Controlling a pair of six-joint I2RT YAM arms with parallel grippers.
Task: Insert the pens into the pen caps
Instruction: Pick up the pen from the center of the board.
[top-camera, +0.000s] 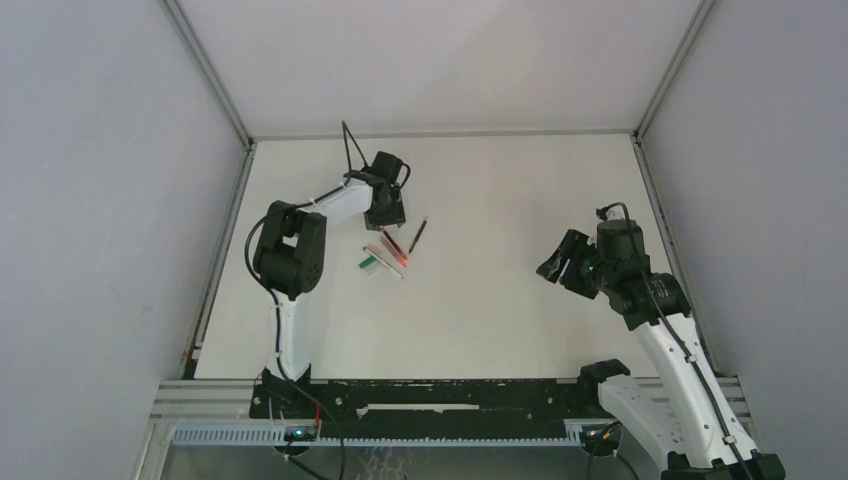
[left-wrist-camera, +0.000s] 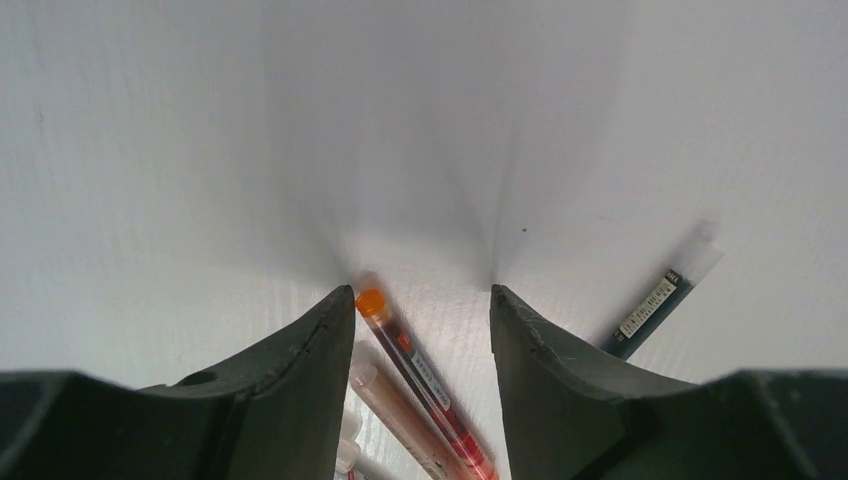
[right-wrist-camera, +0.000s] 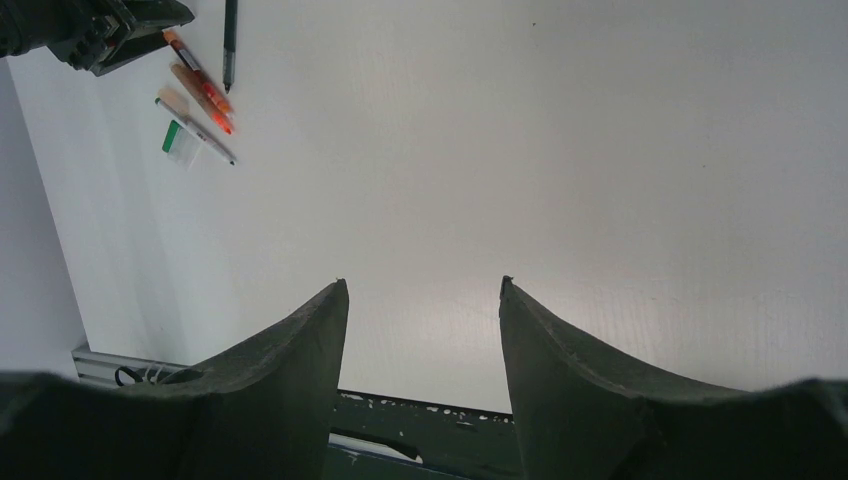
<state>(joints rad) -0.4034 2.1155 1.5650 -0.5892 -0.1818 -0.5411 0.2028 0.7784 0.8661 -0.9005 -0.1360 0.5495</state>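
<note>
left gripper (left-wrist-camera: 420, 290): low over the far left part of the surface (top-camera: 500, 300), jaws apart and straddling a red pen, gripping nothing.
red pen (left-wrist-camera: 415, 370): lies flat between the two fingers. its orange end is just beside one fingertip (left-wrist-camera: 325, 330), and a clear gap shows on the side of the other finger.
pale pen (left-wrist-camera: 395, 410): lies alongside the red pen, partly hidden under the same finger.
black pen (left-wrist-camera: 650, 305): flat on the surface, outside the gripper's fingers and apart from the red pen.
thin pen (right-wrist-camera: 198, 131): at the near end of the cluster, slanted like the red one.
green piece (right-wrist-camera: 173, 136): just beside the thin pen. cannot tell whether it is a loose cap.
other caps: too small to make out.
cluster: all pens lie close together on the left half of the surface, well apart from the right gripper.
right gripper (right-wrist-camera: 420, 282): raised over bare surface on the right side, jaws wide apart, holding nothing.
</note>
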